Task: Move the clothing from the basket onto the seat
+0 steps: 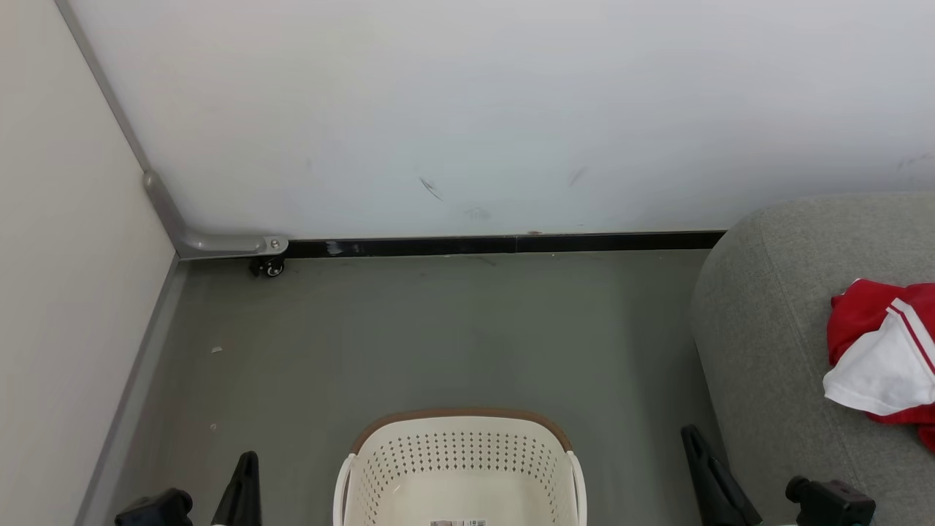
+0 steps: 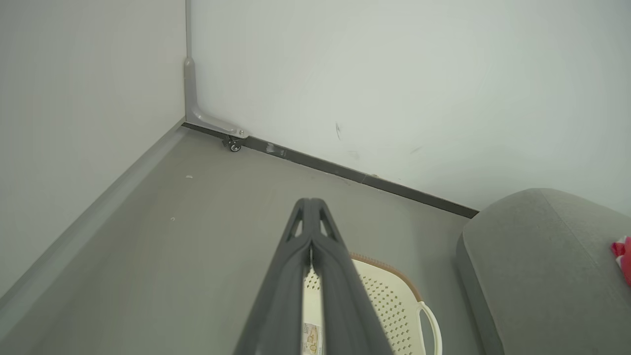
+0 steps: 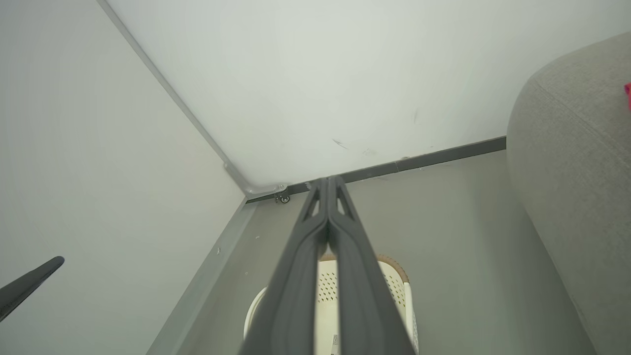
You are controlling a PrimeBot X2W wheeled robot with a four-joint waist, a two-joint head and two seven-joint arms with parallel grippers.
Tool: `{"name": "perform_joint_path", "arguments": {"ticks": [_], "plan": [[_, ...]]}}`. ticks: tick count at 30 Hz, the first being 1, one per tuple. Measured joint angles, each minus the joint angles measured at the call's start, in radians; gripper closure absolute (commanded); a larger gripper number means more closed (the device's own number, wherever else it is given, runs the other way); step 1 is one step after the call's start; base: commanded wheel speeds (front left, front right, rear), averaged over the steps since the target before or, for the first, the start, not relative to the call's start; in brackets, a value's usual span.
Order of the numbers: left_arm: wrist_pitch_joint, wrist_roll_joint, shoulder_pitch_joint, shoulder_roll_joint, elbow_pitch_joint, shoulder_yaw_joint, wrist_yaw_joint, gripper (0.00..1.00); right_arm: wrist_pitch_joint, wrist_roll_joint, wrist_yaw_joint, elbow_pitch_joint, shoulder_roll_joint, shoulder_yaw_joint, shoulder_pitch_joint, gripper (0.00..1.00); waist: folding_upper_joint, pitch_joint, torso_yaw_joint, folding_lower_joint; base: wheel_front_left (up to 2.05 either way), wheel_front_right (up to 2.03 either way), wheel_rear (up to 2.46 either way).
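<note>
The cream basket (image 1: 460, 446) with the brown rim sits on the grey floor (image 1: 438, 336), right in front of the robot and between its two arms. I can see the little holes in its side and a small sticker (image 1: 458, 522) on its bottom. The red and white clothing (image 1: 884, 351) is on the big grey seat (image 1: 767, 329), over on the robot's right. It lies in a rumpled heap, with a white part on top that has a red stripe. Part of the heap runs off the edge of the head view, so I cannot tell how many pieces there are. The seat stands beside the basket with a strip of floor between them. The left gripper (image 2: 310, 203) hangs low to the left of the basket, and its two long dark fingers are pressed together with nothing between them. The right gripper (image 3: 328, 180) hangs low between the basket and the seat, and its fingers are pressed together too, holding nothing. Behind it all is a white wall (image 1: 511, 109) with a black strip (image 1: 504, 244) along the bottom. In the corner there is a bent metal bar (image 1: 219, 243) with a little wheel (image 1: 269, 267) under it.
</note>
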Motion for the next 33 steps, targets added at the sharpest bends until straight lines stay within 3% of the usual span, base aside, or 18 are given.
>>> {"name": "perform_joint_path", "arguments": {"ticks": [4,24,33], "plan": [[0.016,-0.035,-0.001,-0.004,-0.001,0.014,-0.009,1.00,0.007,0.049,0.000,0.000,0.000,-0.010,-0.002,1.00,0.0000,0.001,0.000,0.0011,0.00,0.00,0.00],[0.074,-0.225,-0.018,-0.033,-0.009,0.074,-0.063,1.00,0.043,0.293,0.000,-0.003,-0.018,-0.037,-0.025,1.00,0.0000,-0.005,-0.001,0.0151,0.00,0.00,0.00],[0.102,-0.321,-0.021,-0.044,-0.011,0.100,-0.088,1.00,0.055,0.409,0.000,-0.001,-0.025,-0.054,-0.038,1.00,0.0000,-0.007,-0.002,0.0170,0.00,0.00,0.00]]}}
